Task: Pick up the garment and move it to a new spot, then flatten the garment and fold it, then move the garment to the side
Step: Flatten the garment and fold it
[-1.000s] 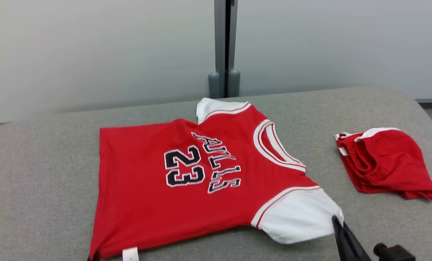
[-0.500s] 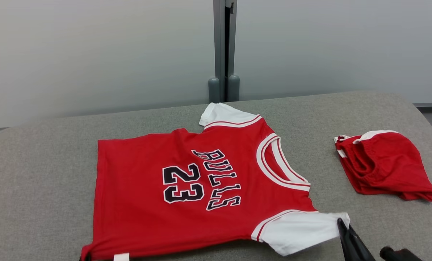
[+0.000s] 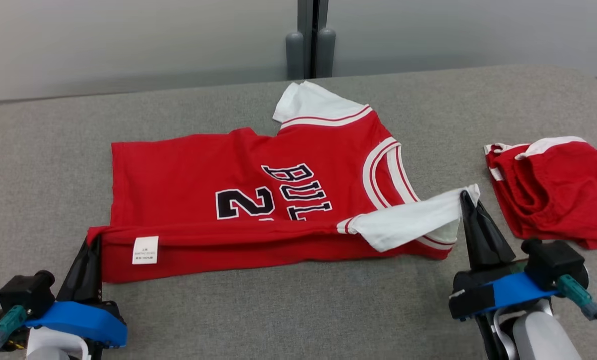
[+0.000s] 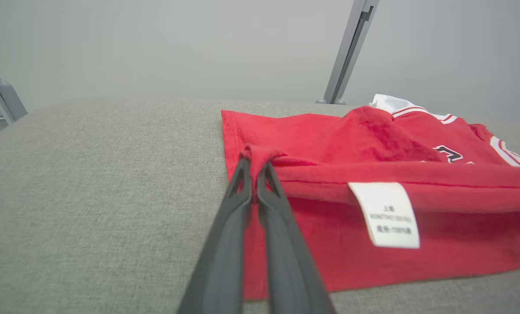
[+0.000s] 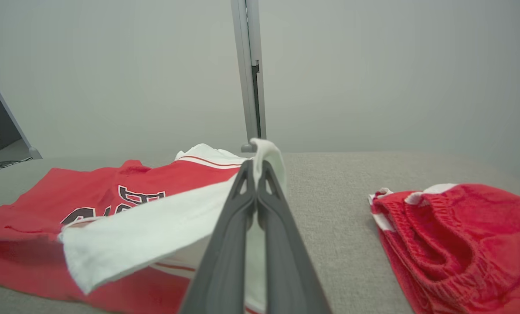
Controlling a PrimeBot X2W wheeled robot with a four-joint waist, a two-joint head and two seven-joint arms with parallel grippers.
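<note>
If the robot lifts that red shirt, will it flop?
Probably floppy: the shirt sags between the left gripper and the right gripper. Likely light: two small pinches hold its edge up.

We note head camera tipped down, whole picture shifted. Near edge of jersey (image 3: 238, 185), already held up before, is now lifted higher and rolled toward bench's far edge, leaving a fold along its near side. Lower half of 23 (image 3: 243, 202) and BULLS lettering (image 3: 298, 192) is now covered by the fold. White label (image 3: 145, 250) turned up onto fold's face. White sleeve (image 3: 408, 222) carried over collar (image 3: 383, 170) by right gripper (image 3: 464, 197). Left gripper (image 3: 94, 242), pinching hem corner, has come into picture.
</note>
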